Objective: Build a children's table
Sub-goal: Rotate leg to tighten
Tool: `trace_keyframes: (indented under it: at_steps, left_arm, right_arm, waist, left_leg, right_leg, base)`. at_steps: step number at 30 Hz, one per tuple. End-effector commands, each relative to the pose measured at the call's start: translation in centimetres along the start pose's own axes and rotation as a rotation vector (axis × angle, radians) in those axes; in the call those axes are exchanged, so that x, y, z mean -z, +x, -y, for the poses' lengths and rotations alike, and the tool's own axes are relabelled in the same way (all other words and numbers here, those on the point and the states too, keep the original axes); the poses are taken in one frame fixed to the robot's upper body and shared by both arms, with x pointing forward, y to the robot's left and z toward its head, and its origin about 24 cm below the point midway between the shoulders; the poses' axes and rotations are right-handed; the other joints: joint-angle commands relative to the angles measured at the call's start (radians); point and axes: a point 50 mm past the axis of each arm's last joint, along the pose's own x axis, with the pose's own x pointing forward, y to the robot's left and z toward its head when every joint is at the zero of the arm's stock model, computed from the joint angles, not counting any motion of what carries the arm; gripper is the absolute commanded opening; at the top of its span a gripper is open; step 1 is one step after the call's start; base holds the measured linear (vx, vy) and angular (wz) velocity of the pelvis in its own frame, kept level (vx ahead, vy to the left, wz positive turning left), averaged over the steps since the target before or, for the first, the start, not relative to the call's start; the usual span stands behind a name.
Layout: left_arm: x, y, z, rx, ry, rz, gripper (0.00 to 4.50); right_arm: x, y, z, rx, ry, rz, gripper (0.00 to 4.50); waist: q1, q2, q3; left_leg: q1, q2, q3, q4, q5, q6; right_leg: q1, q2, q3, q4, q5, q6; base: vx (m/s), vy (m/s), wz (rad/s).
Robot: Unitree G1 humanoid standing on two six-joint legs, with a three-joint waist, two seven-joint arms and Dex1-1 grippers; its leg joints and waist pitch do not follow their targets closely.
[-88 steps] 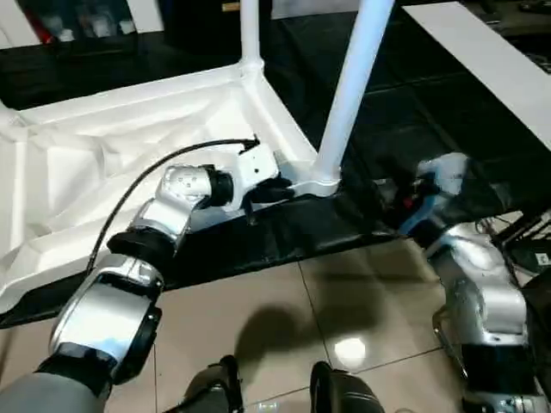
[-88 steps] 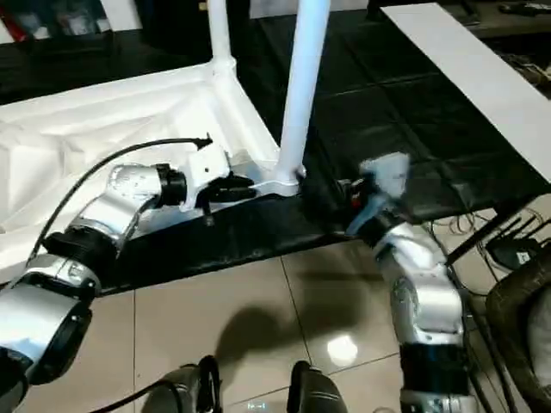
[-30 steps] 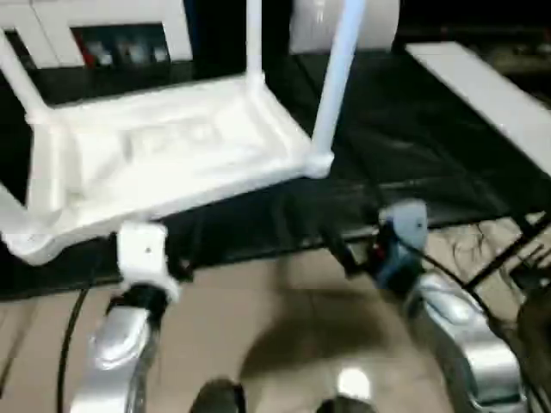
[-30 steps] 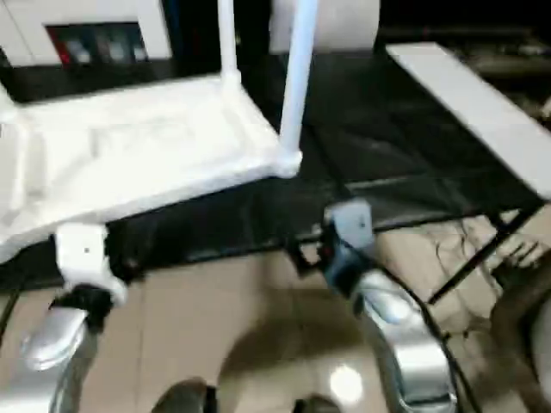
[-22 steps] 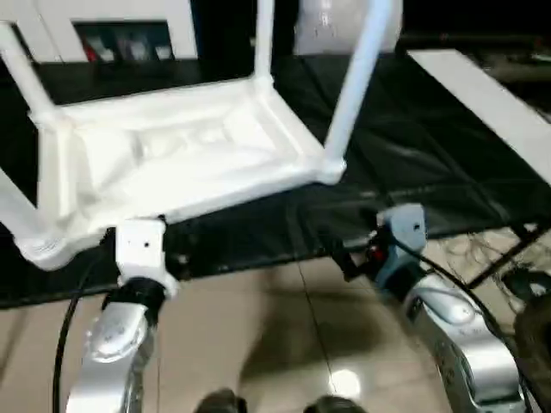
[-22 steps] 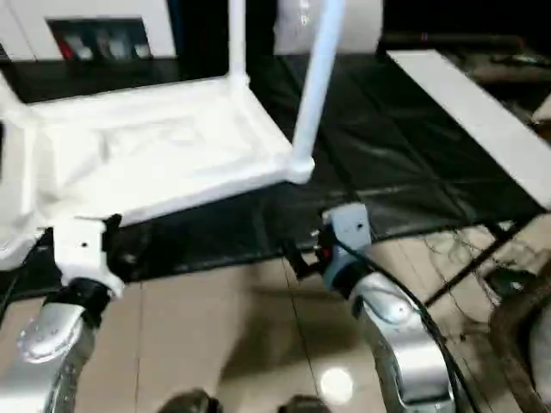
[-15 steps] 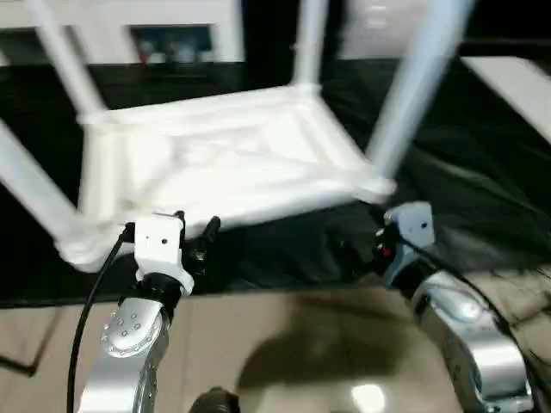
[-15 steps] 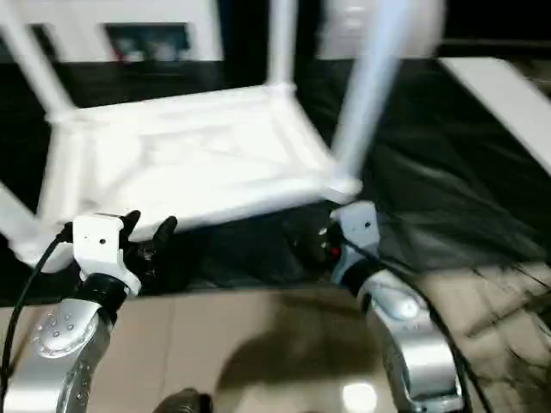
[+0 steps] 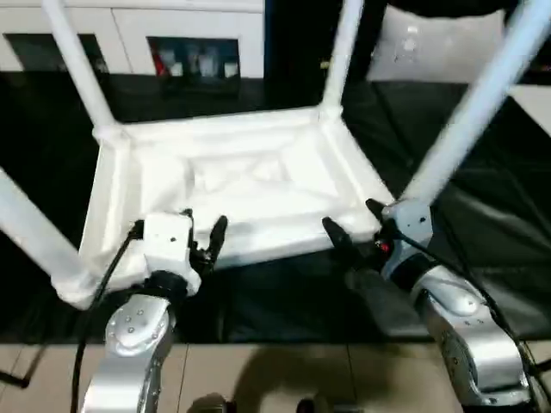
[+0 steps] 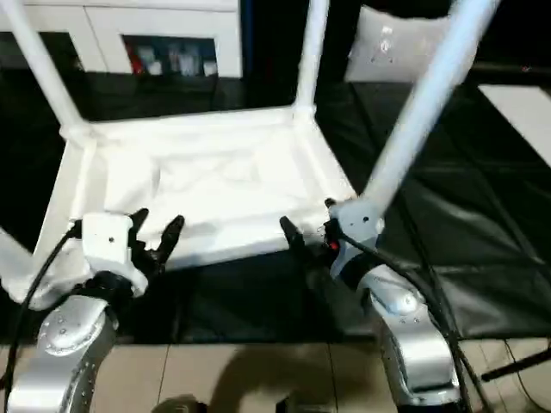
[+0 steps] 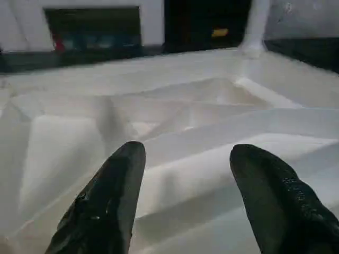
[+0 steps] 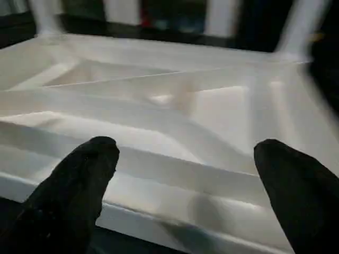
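The children's table [image 9: 232, 176] lay upside down on a black mat [image 9: 482, 232], ribbed underside up. Four white legs [image 9: 469, 107] stood in the corner sockets, rising out of the top of the head views.

Left arm: silver forearm reached forward from the lower left, wrist roughly level, left hand [image 9: 200, 234] pointing at the near long rim of the tabletop. Its two black fingers [image 11: 106, 196] were spread apart, nothing between them. In the left wrist view the fingertips sat just in front of the near rim; could not tell whether they touched it. A black cable ran from the white wrist block back along the arm.

Right arm: forearm came in from the lower right, angled inward toward the near right corner socket. Right hand [image 9: 351, 222] was spread wide, wider than the left, and empty. One finger [image 9: 336, 237] lay near the rim just left of the corner leg; the other sat close beside the socket.

White cabinet [image 9: 194, 34] with glass doors stood behind the mat.
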Motion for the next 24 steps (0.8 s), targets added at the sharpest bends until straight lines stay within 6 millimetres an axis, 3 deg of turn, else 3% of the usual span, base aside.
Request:
trace_keyframes:
  at_steps: [1,2,3,4,5,6,8,10,12,14,16,20,24]
  left_arm:
    - [-0.7,-0.7,0.2,0.044,-0.047,0.058,3.15]
    - [-0.8,-1.1,0.5,0.102,-0.08,0.07,3.15]
    - [-0.8,-1.3,0.7,0.131,-0.088,0.068,3.15]
    - [-0.6,-2.0,1.3,0.237,-0.104,0.051,3.15]
    - [-0.5,-2.1,1.4,0.259,-0.1,0.045,3.15]
    - [-0.1,-2.6,1.5,0.308,-0.082,0.018,3.15]
    - [0.2,-2.8,1.2,0.306,-0.069,0.004,3.15]
    - [0.3,-2.9,0.8,0.303,-0.075,0.004,3.15]
    - [0.4,-3.1,0.6,0.313,-0.071,-0.005,3.31]
    - [0.6,-3.7,0.0,0.338,-0.065,-0.027,3.45]
    - [0.8,-4.5,-0.8,0.363,-0.056,-0.056,3.57]
    - [0.4,-5.6,-2.7,0.404,-0.028,-0.091,3.91]
    - [0.2,-5.6,-2.9,0.433,-0.034,-0.098,4.14]
  right_arm:
    - [-0.4,-0.3,0.1,-0.042,-0.01,0.033,4.5]
    - [-0.5,-0.5,0.0,-0.063,0.022,0.042,4.5]
    - [-0.6,-0.5,0.0,-0.071,0.039,0.048,4.5]
    - [-0.9,-0.6,0.1,-0.093,0.087,0.068,4.5]
    - [-0.9,-0.7,0.1,-0.096,0.095,0.07,4.5]
    - [-0.9,-0.7,0.2,-0.099,0.086,0.067,4.5]
    - [-1.1,-0.7,0.2,-0.11,0.076,0.076,4.5]
    - [-1.2,-0.5,0.1,-0.144,0.038,0.069,4.5]
    - [-1.0,-0.5,0.1,-0.167,-0.001,0.043,4.5]
    - [-0.7,-0.5,0.2,-0.185,-0.048,0.01,4.5]
    - [-0.7,-0.7,1.1,-0.142,-0.084,-0.011,4.5]
    - [-1.4,-1.0,5.9,0.132,-0.143,-0.034,4.5]
    - [-2.1,-1.0,8.3,0.209,-0.173,-0.039,4.5]
  waist:
    - [-0.011,0.024,-0.091]
    - [-0.004,0.008,-0.073]
    - [-0.001,0.006,-0.067]
    - [0.002,0.006,-0.064]
    - [0.005,0.005,-0.052]
    - [0.003,0.004,-0.04]
    - [0.0,0.005,-0.033]
    - [-0.005,0.003,-0.015]
    - [-0.004,0.001,-0.015]
    - [-0.004,-0.001,-0.017]
    - [-0.002,-0.002,-0.022]
    - [-0.006,0.002,-0.033]
    - [-0.003,0.007,-0.044]
  left_leg:
    - [0.07,0.118,-0.079,-0.043,0.856,0.111]
    - [0.038,0.088,-0.046,-0.05,0.797,0.085]
    - [0.023,0.083,-0.034,-0.061,0.678,0.082]
    - [0.016,0.084,-0.026,-0.071,0.549,0.082]
    - [0.001,0.098,-0.024,-0.092,0.304,0.09]
    - [0.001,0.109,-0.023,-0.106,0.109,0.099]
    - [0.006,0.116,-0.024,-0.12,-0.065,0.102]
    - [0.01,0.118,-0.016,-0.131,-0.22,0.076]
    - [0.013,0.117,-0.007,-0.131,-0.235,0.049]
    - [0.006,0.115,-0.005,-0.137,-0.217,0.044]
    - [0.009,0.115,-0.003,-0.136,-0.185,0.05]
    - [0.01,0.114,0.002,-0.132,-0.092,0.071]
    - [0.01,0.114,0.006,-0.123,0.01,0.11]
  right_leg:
    - [0.003,-0.081,0.036,-0.002,0.403,-0.165]
    - [0.022,-0.101,0.049,-0.031,0.395,-0.161]
    - [0.036,-0.108,0.05,-0.038,0.365,-0.173]
    - [0.046,-0.117,0.052,-0.044,0.324,-0.187]
    - [0.06,-0.133,0.056,-0.054,0.228,-0.22]
    - [0.057,-0.136,0.057,-0.067,0.117,-0.246]
    - [0.054,-0.136,0.056,-0.08,-0.044,-0.264]
    - [0.047,-0.143,0.061,-0.104,-0.27,-0.245]
    - [0.043,-0.144,0.066,-0.112,-0.361,-0.215]
    - [0.044,-0.137,0.062,-0.11,-0.369,-0.19]
    - [0.039,-0.136,0.064,-0.111,-0.334,-0.186]
    - [0.039,-0.127,0.06,-0.096,-0.176,-0.23]
    - [0.046,-0.126,0.053,-0.075,0.028,-0.279]
  base:
    - [0.061,0.076,0.0]
    - [0.061,0.076,0.0]
    - [0.0,0.0,0.0]
    - [0.0,0.0,0.0]
    - [0.0,0.0,0.0]
    - [0.0,0.0,0.0]
    - [-0.07,-0.013,0.02]
    - [-0.069,-0.022,0.02]
    - [-0.031,-0.012,0.01]
    - [0.0,0.0,0.0]
    - [0.0,0.0,0.0]
    - [0.0,0.0,0.0]
    - [0.0,0.0,0.0]
